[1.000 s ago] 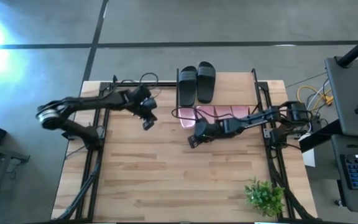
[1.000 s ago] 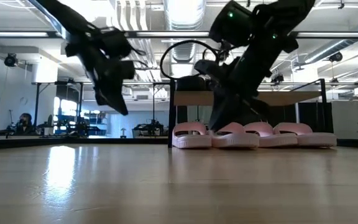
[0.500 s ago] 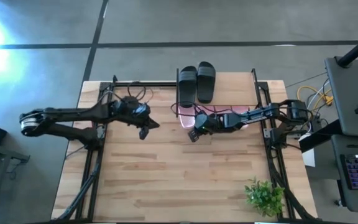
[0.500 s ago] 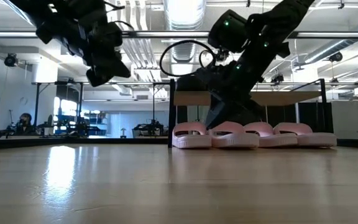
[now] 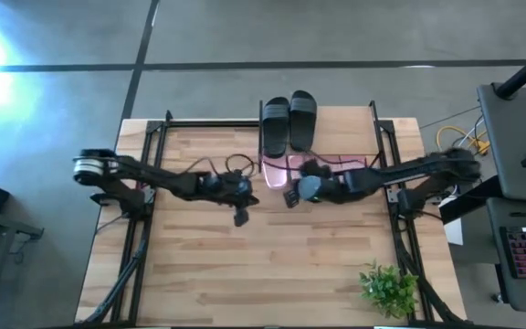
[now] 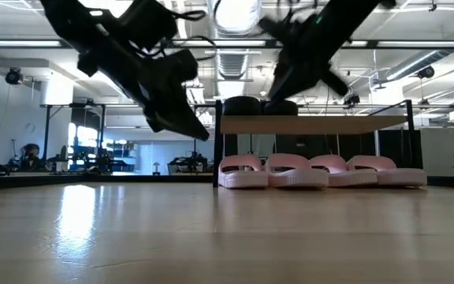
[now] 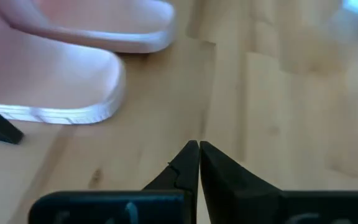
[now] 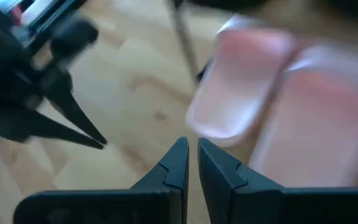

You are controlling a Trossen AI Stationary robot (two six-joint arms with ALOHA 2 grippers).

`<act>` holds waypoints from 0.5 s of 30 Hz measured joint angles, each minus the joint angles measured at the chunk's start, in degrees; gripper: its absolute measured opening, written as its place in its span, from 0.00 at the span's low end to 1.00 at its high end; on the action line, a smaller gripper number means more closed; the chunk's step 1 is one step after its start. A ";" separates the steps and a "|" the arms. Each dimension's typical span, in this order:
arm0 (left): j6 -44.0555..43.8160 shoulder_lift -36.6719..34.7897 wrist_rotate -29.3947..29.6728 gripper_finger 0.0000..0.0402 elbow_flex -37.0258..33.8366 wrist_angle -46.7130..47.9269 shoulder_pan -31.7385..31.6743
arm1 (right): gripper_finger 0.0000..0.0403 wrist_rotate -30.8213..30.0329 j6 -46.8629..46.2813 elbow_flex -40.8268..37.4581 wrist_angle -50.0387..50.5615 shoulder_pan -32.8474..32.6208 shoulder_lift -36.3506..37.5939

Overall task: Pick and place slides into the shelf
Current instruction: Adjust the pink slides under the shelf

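Two slides point(image 5: 289, 121) atop the shelf point(image 6: 314, 125), four slides point(image 6: 321, 171) in a row beneath.

Pale pink on four slides point(image 6: 321, 170); black on the two slides point(image 5: 290, 119) up top. Thin black bars and a light wooden plank on the shelf point(image 6: 314, 125). Pale striped wood grain across the bench point(image 5: 272, 256). Dark arms; green plant point(image 5: 389, 288).

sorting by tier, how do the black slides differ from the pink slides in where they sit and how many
The black slides are two and lie on the shelf's upper wooden plank; the pink slides are four and stand in a row beneath it, at tabletop level. Black ones are dark, pink ones pale. All are open-toe, one-strap slides of like size.
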State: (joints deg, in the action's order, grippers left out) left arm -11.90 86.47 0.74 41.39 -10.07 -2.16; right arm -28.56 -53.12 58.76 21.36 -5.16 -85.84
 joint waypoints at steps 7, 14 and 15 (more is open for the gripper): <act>0.46 8.53 5.63 0.00 5.90 -4.01 0.73 | 0.07 -10.41 -8.43 1.87 20.32 -6.28 10.26; 7.42 18.86 6.63 0.00 16.70 -3.83 1.07 | 0.07 -11.51 -11.40 -0.82 22.18 -8.51 14.61; 7.98 20.21 7.76 0.00 18.41 -1.91 1.11 | 0.07 -12.10 -11.42 -0.92 22.23 -8.98 14.68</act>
State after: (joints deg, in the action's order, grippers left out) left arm -3.93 106.67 8.50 59.80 -11.98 -1.05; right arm -40.66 -64.53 57.84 43.59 -14.14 -71.16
